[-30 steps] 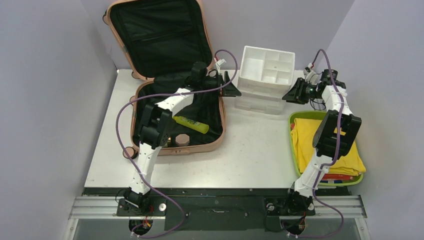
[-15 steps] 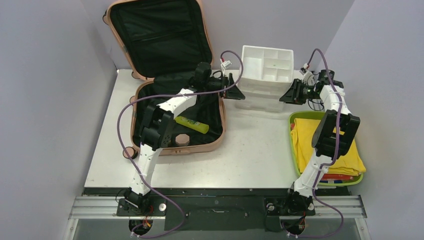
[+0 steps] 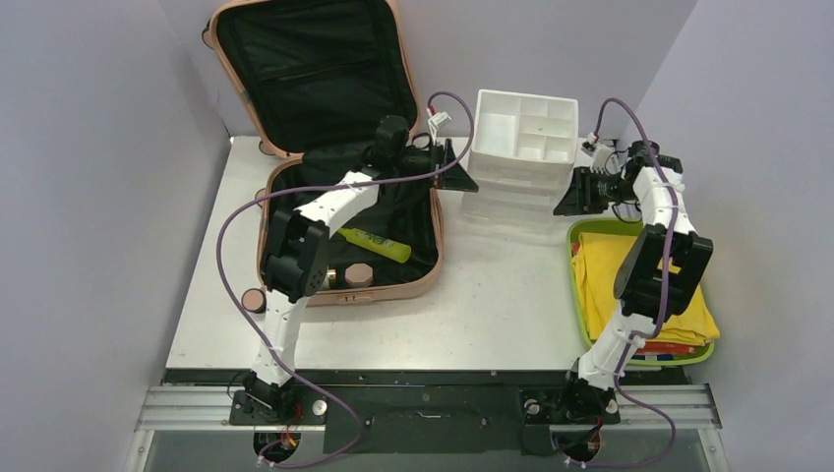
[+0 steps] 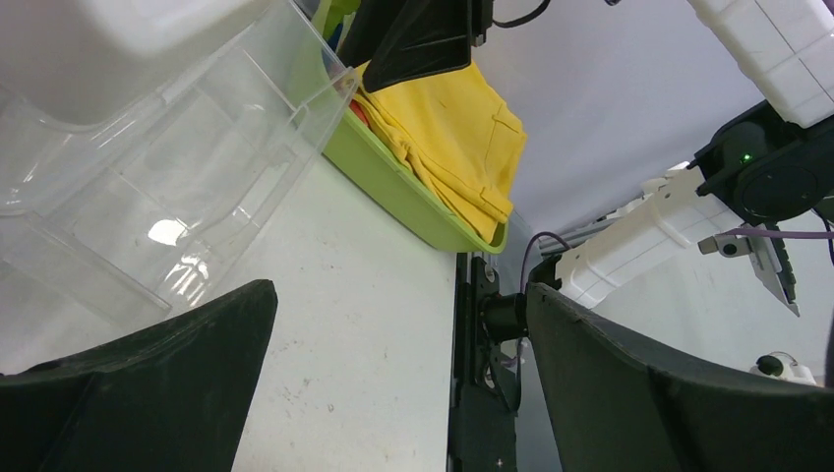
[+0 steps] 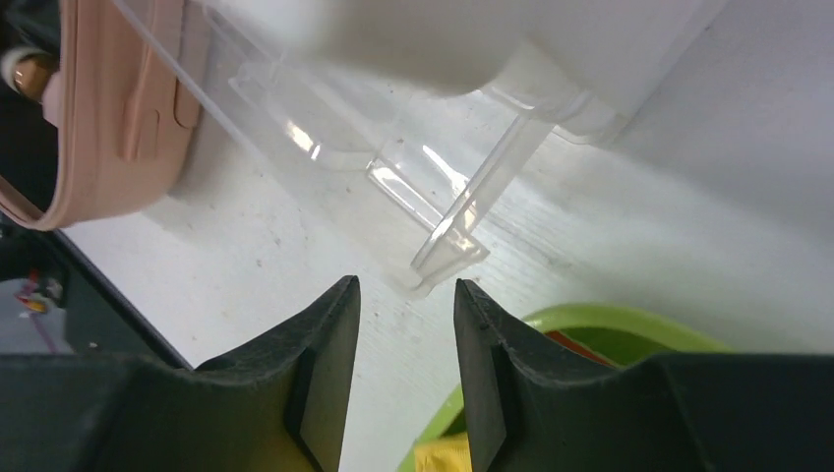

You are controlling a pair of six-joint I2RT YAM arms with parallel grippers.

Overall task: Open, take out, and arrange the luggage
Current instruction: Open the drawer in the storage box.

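Observation:
The luggage [image 3: 344, 206], a salmon-pink suitcase, lies open at the back left with its lid [image 3: 315, 74] propped up against the wall. A yellow-green tube [image 3: 377, 246] and a small brown item [image 3: 358, 274] rest on its black lining. My left gripper [image 3: 458, 169] [image 4: 398, 334] hovers just past the suitcase's right rim, jaws wide open and empty, beside the clear drawer stack [image 4: 148, 197]. My right gripper [image 3: 572, 195] [image 5: 406, 295] is at the stack's right side. Its jaws stand narrowly open with nothing between them, just short of a clear corner [image 5: 447, 251].
A white compartmented organizer [image 3: 524, 126] sits on top of the clear drawers [image 3: 506, 206] at the back centre. A lime-green tray [image 3: 580, 295] holding folded yellow cloth [image 3: 639, 285] lies along the right edge. Walls close in the back and both sides.
My right gripper has shifted slightly nearer along the drawer stack's right side and its jaws have parted a little. The left gripper has barely moved by the stack's left side.

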